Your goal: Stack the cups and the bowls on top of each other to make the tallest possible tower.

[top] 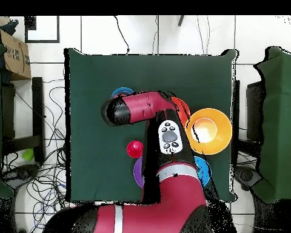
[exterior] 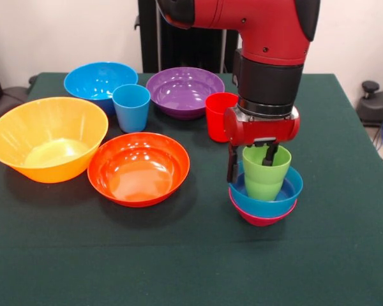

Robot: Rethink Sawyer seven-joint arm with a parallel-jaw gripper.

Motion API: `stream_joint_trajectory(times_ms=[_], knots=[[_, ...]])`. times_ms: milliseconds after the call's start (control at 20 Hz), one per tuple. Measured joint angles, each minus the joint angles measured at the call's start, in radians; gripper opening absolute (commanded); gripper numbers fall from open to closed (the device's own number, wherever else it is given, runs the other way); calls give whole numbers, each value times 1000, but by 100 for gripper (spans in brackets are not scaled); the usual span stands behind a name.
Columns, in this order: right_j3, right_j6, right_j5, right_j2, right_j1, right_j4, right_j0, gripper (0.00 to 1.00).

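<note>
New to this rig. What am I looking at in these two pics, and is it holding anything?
It is a Sawyer robot: one red and black arm at a table covered in green cloth.

One picture looks across the table at the robot; the other looks straight down, where the arm hides most items.

The gripper is at the lime green cup, one of its fingers outside the rim and one inside. The cup sits in a small blue bowl nested in a small magenta bowl.

Also on the cloth: a yellow-orange bowl, red-orange bowl, large blue bowl, purple bowl, light blue cup and red cup.
</note>
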Motion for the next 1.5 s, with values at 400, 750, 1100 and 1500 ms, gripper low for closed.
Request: stream_joint_trajectory(times_ms=[400, 750, 1100, 1500], knots=[[-7, 0, 0, 0, 0, 0, 0, 100], [6, 0, 0, 30, -5, 6, -36, 100], [37, 0, 33, 65, -34, 18, -81, 100], [45, 0, 99, 91, -93, 36, -91, 100]])
